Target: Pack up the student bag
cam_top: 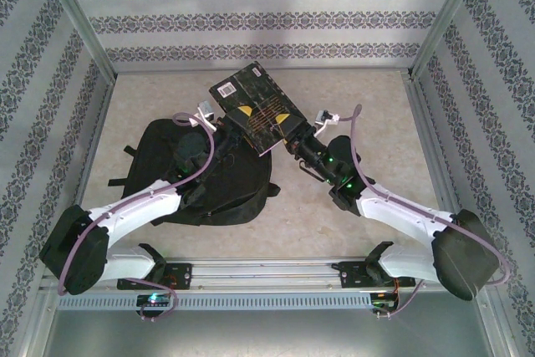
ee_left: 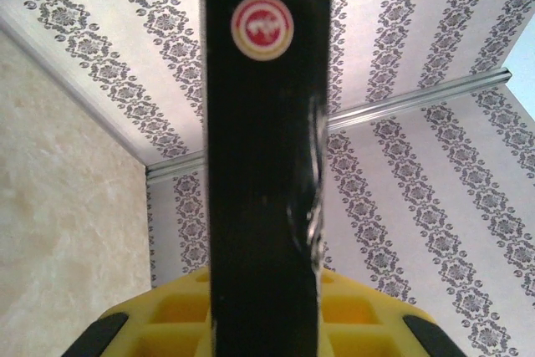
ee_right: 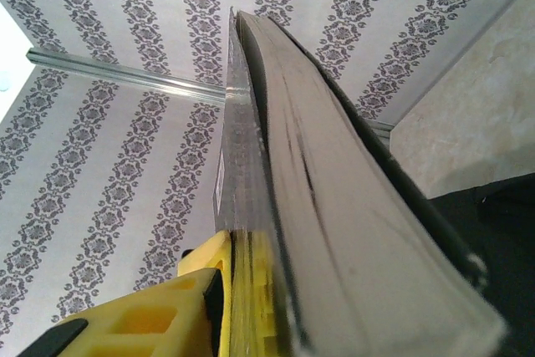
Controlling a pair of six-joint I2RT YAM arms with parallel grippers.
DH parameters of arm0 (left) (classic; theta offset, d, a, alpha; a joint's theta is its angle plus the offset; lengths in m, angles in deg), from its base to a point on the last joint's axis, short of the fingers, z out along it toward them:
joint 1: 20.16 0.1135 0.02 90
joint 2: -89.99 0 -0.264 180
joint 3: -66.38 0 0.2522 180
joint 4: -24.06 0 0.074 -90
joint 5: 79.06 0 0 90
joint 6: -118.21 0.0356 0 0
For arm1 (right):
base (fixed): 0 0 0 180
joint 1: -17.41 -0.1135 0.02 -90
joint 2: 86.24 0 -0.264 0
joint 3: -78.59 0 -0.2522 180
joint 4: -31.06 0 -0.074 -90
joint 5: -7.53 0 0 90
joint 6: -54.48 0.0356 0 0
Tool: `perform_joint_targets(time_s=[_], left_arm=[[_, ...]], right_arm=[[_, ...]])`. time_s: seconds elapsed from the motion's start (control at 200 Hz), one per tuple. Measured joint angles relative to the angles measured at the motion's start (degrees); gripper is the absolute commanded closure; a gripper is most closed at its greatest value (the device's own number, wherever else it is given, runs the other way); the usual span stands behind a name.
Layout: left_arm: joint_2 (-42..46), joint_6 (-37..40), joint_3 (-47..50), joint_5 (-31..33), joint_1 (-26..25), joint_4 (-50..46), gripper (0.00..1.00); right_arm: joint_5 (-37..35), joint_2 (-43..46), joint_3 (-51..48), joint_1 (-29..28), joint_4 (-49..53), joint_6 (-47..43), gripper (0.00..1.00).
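Held at centre frame, a black book (cam_top: 253, 106) is pinched by the left gripper (cam_top: 216, 123) at its spine and by the right gripper (cam_top: 294, 140) at its page edge. The backpack (cam_top: 238, 194) lies lower left on the table (cam_top: 351, 98), nearer the left arm. The book's long axis runs upper left to lower right.

Shows the left arm (cam_top: 138, 202) stretched from its near-edge base forward and inward, the right arm (cam_top: 401, 206) mirroring it from the other side. Places the left end effector (cam_top: 216, 123) and the right end effector (cam_top: 297, 141) at opposite edges of one book (cam_top: 255, 110) held between them. Finds yellow fingers (ee_left: 180, 311) of the left closed on its black spine, and a yellow finger (ee_right: 159, 319) of the right pressed flat against its cover.
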Motion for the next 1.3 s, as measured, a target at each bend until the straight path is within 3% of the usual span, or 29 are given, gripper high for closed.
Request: perform_joint_targets(time_s=[0.11,0.21,0.26,0.37,0.495,0.705,0.919,1.119,1.304], left_arm=[[-0.1,-0.7,0.0,0.2,-0.1,0.1,1.0],[-0.6,-1.3,0.0,0.3,-0.3,0.5,0.99],[-0.8,-1.5,0.1,0.5,-0.3,0.7,0.86],[-0.9,-1.1,0.8,0.1,-0.2,1.3,0.53],[1.6,0.6,2.5,-2.1,0.8,-1.5,0.41],[9.0,9.2,2.2,-6.2,3.5,-16.1,0.38],[2.6,23.2,-11.0,-12.2,3.4,-42.8,0.35],[-6.7,37.7,-23.7,-12.0,-0.5,-65.8,0.33],[-10.9,45.4,-29.3,-9.0,-4.9,-79.3,0.37]], right_arm=[[0.2,-0.8,0.3,0.0,-1.2,0.2,0.74],[0.2,-1.4,0.5,0.0,-1.9,0.3,0.9],[0.2,-1.5,0.5,0.0,-2.0,0.2,1.0],[0.7,-1.1,0.4,0.5,-0.6,-0.3,1.0],[1.2,3.4,-0.1,2.6,8.7,-2.3,1.0],[-2.8,16.1,2.3,7.8,36.9,-14.2,1.0],[-6.3,21.5,4.2,12.1,58.7,-24.4,1.0],[-6.4,24.9,2.8,14.6,67.3,-28.3,1.0],[-5.8,25.8,0.4,15.8,69.6,-29.0,1.0]])
